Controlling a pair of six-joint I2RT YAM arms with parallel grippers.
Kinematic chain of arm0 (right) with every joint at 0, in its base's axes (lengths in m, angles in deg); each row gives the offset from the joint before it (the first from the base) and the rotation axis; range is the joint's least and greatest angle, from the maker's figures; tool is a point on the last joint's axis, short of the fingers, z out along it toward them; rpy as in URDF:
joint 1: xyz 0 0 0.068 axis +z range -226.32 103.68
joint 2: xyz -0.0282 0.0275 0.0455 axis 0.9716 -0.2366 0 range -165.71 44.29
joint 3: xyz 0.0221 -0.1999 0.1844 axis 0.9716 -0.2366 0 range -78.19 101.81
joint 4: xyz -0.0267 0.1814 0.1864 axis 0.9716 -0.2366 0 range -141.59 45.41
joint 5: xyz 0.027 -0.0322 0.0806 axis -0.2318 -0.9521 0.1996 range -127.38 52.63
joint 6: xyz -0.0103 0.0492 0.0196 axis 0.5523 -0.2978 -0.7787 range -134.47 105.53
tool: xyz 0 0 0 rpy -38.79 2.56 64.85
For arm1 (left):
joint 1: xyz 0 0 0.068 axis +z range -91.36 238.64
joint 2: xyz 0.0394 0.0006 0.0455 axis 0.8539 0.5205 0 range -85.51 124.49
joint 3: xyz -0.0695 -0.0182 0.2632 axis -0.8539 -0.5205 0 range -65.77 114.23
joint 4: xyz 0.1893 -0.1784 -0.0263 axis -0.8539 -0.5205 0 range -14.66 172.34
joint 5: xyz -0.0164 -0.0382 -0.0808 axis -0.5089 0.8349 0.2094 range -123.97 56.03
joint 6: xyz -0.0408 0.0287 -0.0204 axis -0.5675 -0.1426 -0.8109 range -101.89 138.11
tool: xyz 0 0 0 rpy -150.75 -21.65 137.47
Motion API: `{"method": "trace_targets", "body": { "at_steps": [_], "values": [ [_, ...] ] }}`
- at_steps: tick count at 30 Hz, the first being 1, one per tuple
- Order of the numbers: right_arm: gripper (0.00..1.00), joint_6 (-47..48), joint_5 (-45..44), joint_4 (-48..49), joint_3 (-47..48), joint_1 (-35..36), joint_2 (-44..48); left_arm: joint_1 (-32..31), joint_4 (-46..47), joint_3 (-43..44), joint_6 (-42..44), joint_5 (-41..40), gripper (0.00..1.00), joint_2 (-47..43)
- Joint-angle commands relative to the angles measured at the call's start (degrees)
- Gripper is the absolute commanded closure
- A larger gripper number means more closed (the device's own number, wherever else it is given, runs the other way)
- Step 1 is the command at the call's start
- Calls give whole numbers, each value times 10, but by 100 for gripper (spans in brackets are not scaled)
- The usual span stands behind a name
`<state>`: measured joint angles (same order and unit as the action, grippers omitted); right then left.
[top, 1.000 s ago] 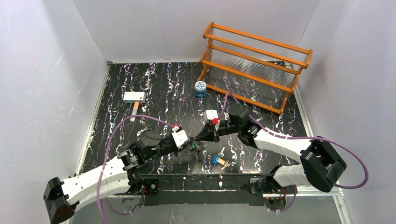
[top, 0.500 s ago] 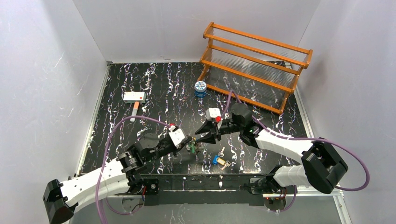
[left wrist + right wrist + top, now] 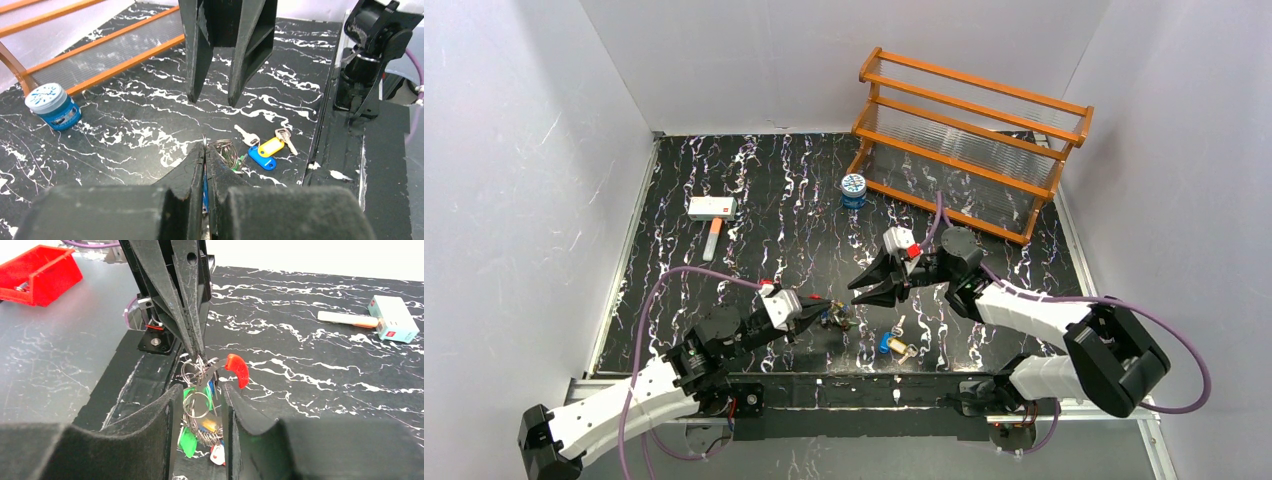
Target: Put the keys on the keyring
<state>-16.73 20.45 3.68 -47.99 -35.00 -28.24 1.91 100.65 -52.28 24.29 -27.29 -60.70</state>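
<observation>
Nearest the arms, the loose keys (image 3: 265,152), blue, yellow and silver, lie on the table (image 3: 125,130) just right of the keyring (image 3: 223,148). The left fingers (image 3: 192,165) pinch the keyring tight. Beyond it the right fingers (image 3: 197,50) stand partly apart, empty. Best to take one key by its head, leaving its hole clear.

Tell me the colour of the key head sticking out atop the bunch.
The key head is red, clearest in the right wrist view.
</observation>
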Motion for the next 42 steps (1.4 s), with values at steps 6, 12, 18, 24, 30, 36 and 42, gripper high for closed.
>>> {"method": "trace_targets", "body": {
  "at_steps": [6, 12, 18, 24, 30, 36, 42],
  "values": [
    [63, -102, 35, 162, 9, 1, -58, 1, 69, -10, -8, 26, 100, -22],
    [65, -121, 27, 192, 21, 15, -93, 1, 78, -11, -9, 30, 100, -17],
    [65, -128, 18, 204, 37, 31, -117, 1, 81, -11, -10, 30, 100, -13],
    [80, -142, 15, 217, 46, 34, -135, 1, 83, -11, -11, 31, 100, -13],
    [99, -112, 24, 172, 48, 35, -133, 1, 71, -11, -6, 27, 100, -22],
    [99, 52, -33, -19, 56, 49, -70, 1, -77, 38, 43, -1, 67, -23],
    [99, 266, -229, -254, 93, 137, -7, 1, -129, 73, 69, -28, 63, -13]
  ]
}}
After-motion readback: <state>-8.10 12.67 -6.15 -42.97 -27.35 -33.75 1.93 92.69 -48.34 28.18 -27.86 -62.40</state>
